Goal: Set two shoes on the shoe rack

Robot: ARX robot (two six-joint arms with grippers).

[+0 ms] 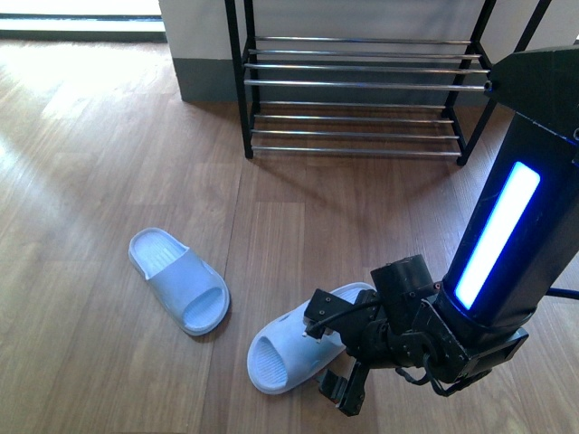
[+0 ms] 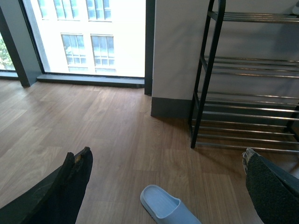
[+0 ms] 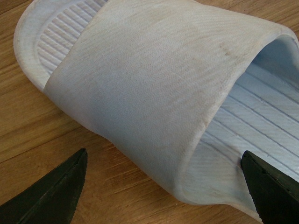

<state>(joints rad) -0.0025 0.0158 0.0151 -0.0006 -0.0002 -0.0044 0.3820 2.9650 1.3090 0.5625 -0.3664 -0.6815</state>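
Right claw over one pale-blue slide, both slides on the floor.
Far slide (image 1: 179,280) lies alone at left; near slide (image 3: 154,93) sits between the right gripper's (image 3: 163,156) spread fingers (contact unclear). Shoe rack (image 1: 353,83) stands behind, well apart. Left gripper (image 2: 166,153) parted, holding nothing.

Home-style room, probably an entry area. Wood-plank floor (image 1: 99,172), multi-tier shoe rack (image 1: 362,68) against a white wall (image 2: 180,42) with grey skirting (image 2: 170,108). One pale blue slide (image 1: 179,282) and a second slide (image 1: 285,348) lie on the floor. Tall dark-framed window (image 2: 88,37) down to floor level, with another building (image 2: 77,49) outside.
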